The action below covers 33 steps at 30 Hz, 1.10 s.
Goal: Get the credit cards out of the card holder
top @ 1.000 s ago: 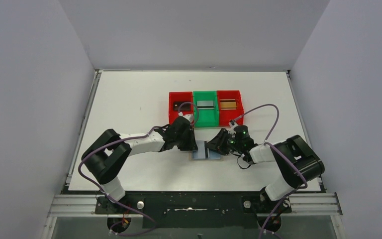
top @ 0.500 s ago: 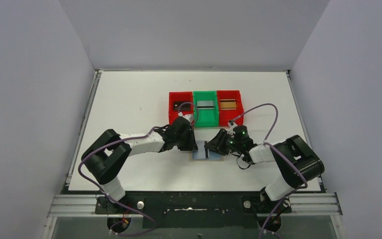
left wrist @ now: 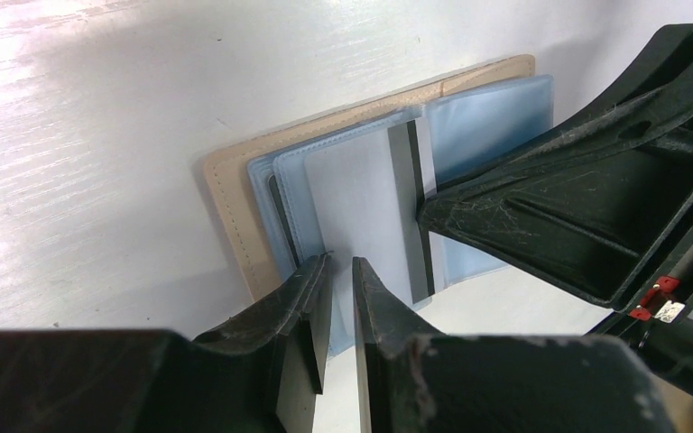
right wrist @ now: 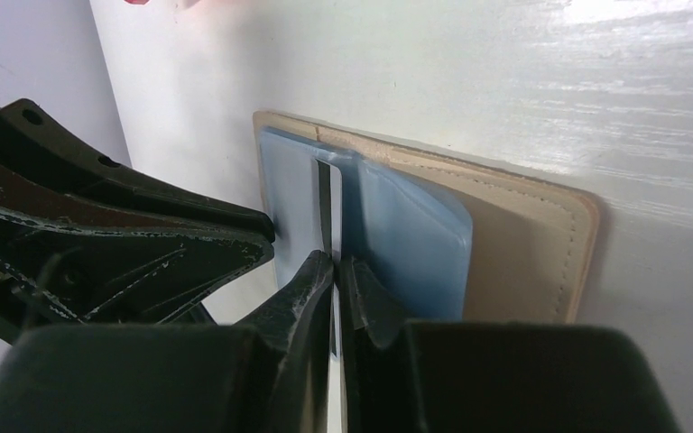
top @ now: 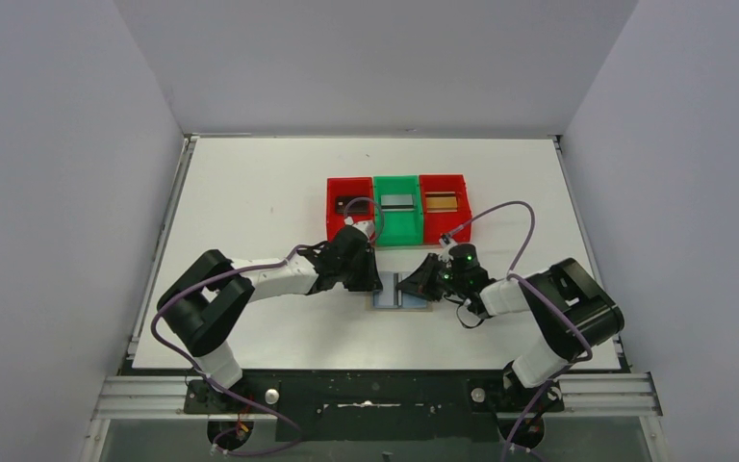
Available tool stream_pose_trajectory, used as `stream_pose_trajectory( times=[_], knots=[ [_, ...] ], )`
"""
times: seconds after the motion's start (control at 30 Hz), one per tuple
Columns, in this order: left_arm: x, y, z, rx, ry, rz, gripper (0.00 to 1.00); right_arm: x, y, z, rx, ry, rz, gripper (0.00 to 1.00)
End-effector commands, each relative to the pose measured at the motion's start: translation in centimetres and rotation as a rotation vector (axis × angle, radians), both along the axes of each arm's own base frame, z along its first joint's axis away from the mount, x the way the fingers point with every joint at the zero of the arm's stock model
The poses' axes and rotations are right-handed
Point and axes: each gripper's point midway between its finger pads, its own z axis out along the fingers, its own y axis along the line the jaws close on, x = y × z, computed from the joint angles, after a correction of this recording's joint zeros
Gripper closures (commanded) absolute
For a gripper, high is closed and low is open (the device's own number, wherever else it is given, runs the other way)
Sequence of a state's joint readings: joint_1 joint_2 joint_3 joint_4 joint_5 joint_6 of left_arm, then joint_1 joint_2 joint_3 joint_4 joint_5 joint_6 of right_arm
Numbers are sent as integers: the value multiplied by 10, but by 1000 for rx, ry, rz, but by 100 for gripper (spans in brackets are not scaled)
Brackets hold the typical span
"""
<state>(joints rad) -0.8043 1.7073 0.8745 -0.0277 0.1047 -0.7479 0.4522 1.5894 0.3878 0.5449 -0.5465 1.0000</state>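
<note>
Three bins (top: 397, 234) behind, left hand (left wrist: 338, 271) on card holder (left wrist: 235, 194), right hand (right wrist: 334, 266) pinching card (right wrist: 325, 203)

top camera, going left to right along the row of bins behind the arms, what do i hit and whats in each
left red bin holding a dark card → green bin holding a silver-grey card → right red bin holding a gold-brown card

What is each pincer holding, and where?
Right pincer pinches the silver-grey card by its exposed edge, between the blue sleeves. Left pincer appears clamped on the card holder, at a sleeve edge.
</note>
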Motion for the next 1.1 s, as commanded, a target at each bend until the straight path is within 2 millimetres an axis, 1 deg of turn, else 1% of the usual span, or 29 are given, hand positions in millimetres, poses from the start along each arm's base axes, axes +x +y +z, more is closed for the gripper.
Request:
stream_pose_trajectory(
  times=[0.0, 0.13, 0.2, 0.27, 0.4, 0.47, 0.53, 0.63, 0.83, 0.93, 1.07],
  knots=[
    [-8, 14, -15, 67, 21, 5, 85, 8, -6, 6, -7, -57, -33, 100],
    [-9, 14, -15, 68, 23, 3, 85, 8, -8, 9, 0, -69, -38, 100],
    [-9, 14, -15, 68, 24, 1, 85, 7, -7, 9, 7, -68, -29, 98],
    [-10, 14, -16, 68, 25, 0, 85, 8, -4, 11, 30, -76, -21, 92],
    [-9, 14, -14, 68, 22, -2, 86, 9, 0, 8, 54, -57, -21, 79],
    [-9, 14, -14, 69, 21, -1, 86, 9, 0, 6, 58, -52, -23, 75],
    [-9, 14, -13, 68, 20, -2, 86, 9, 0, 4, 58, -46, -26, 73],
    [-9, 14, -14, 69, 21, -3, 86, 8, 0, 3, 56, -43, -28, 77],
    [-9, 13, -13, 67, 20, -3, 86, 9, -2, 2, 50, -44, -36, 95],
    [-8, 14, -12, 69, 17, 1, 86, 10, -8, 4, 31, -55, -56, 100],
    [-7, 14, -10, 68, 10, 8, 86, 13, -16, 11, -5, -92, -75, 100]
  ],
)
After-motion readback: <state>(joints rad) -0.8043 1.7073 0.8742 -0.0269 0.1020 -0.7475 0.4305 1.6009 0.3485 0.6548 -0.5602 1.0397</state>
